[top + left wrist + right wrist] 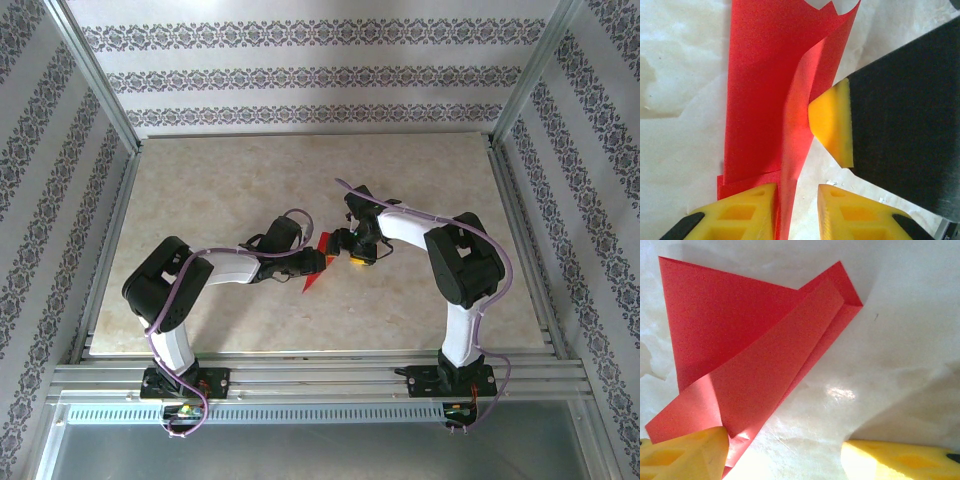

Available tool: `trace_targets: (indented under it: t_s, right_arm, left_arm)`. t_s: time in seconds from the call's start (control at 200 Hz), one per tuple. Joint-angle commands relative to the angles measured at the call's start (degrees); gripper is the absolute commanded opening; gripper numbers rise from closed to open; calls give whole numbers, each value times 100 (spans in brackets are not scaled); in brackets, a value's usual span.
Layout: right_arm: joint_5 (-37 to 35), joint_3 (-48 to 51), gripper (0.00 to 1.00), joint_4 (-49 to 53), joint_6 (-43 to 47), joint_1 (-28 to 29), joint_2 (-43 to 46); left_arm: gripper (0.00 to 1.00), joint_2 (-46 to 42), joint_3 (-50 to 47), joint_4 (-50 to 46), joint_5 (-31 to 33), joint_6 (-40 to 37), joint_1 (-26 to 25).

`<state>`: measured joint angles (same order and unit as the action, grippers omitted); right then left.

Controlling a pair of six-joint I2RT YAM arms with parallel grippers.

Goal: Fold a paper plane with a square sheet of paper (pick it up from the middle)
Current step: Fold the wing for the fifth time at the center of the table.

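Observation:
The red sheet of paper [313,281] lies mid-table, folded into layered flaps. My two grippers meet over it. In the left wrist view the paper [760,90] lies flat with one flap [800,130] standing up. The flap runs down between my left gripper's [796,212] open fingers, close against the left finger [740,215]. A yellow fingertip [832,125] of the right gripper pushes against that flap. In the right wrist view the paper [740,355] shows a triangle and a long creased strip. My right gripper [785,460] is open wide, and its left finger [685,455] touches the paper's near corner.
The beige marbled tabletop [220,180] stretches around the paper inside an aluminium frame [300,375]. Patterned walls close in the back and sides. The right arm's black body [910,115] takes up the right side of the left wrist view.

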<state>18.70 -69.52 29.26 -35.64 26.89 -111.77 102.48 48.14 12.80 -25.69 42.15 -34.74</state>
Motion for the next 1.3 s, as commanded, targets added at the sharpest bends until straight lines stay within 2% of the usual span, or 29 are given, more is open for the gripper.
trace_targets:
  t_s: [0.0,0.585,0.75,1.094,1.299]
  right_arm:
    - [-779,328,77,16,81,42,-797]
    - [-765,289,79,72,40,44,-853]
    - [-698,261,80,67,22,29,-778]
    - [-253,224,80,-14,343,-241,-109]
    - [70,265,80,-120,587,-332,166]
  left_arm:
    - [27,-167,-93,-137,121,-251,73]
    - [26,164,-120,-194,56,-495,64]
    - [22,206,-202,-172,125,-471,64]
    - [15,290,-240,-21,33,-74,176]
    - [14,320,-210,-46,-43,-11,204]
